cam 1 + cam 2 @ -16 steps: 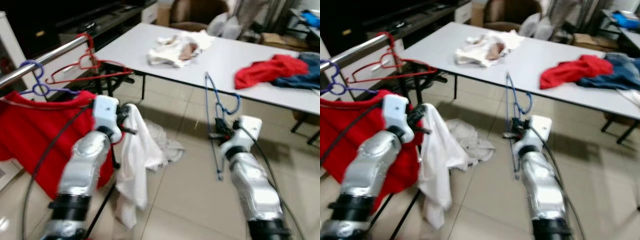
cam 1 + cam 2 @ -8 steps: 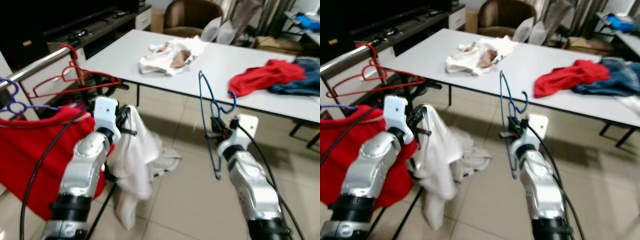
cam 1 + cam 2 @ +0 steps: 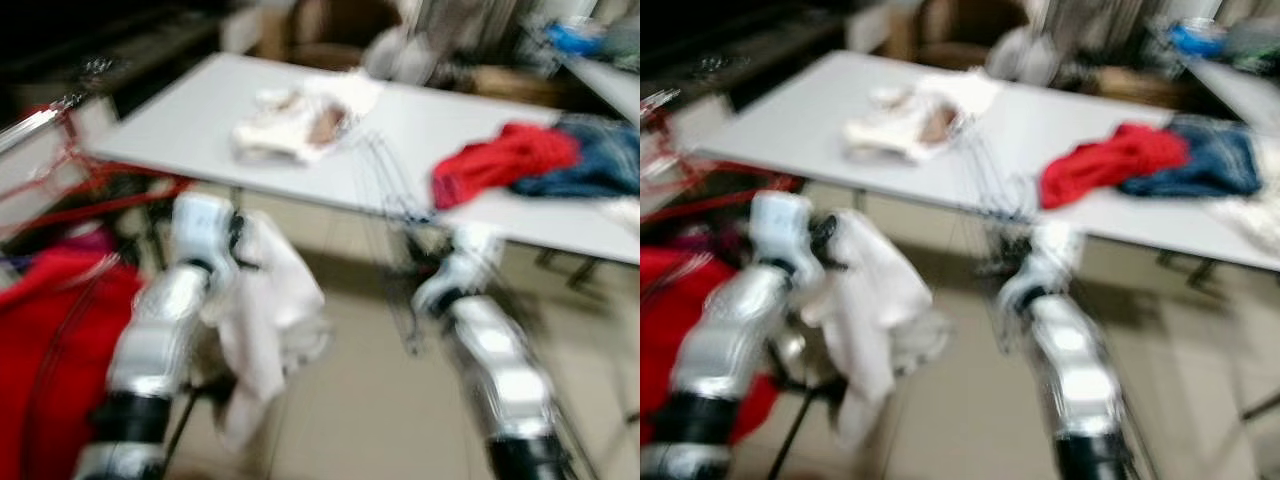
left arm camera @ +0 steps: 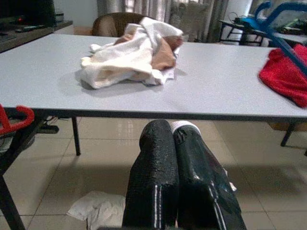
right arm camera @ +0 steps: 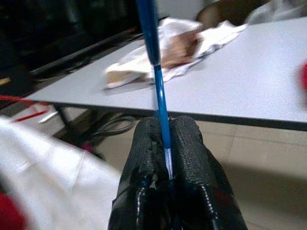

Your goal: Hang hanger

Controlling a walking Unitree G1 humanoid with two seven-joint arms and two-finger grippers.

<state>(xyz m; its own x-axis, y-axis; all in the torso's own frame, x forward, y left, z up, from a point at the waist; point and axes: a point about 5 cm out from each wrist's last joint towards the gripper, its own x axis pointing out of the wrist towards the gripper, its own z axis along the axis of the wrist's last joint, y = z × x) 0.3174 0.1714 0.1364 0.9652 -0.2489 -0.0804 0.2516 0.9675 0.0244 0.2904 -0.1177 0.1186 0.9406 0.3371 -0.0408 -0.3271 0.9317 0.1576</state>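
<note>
While head views blur, keep right gripper (image 5: pixel 165 143) pinched on blue hanger (image 5: pixel 158 91), upright above the floor beside the table (image 4: pixel 230 91). Keep left gripper (image 4: pixel 173 143) clamped on white cloth (image 3: pixel 265 300). Steady before hooking.

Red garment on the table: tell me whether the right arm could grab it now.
Probably not: the right pincer is already shut on the blue hanger, and the red garment lies farther back on the table.
</note>
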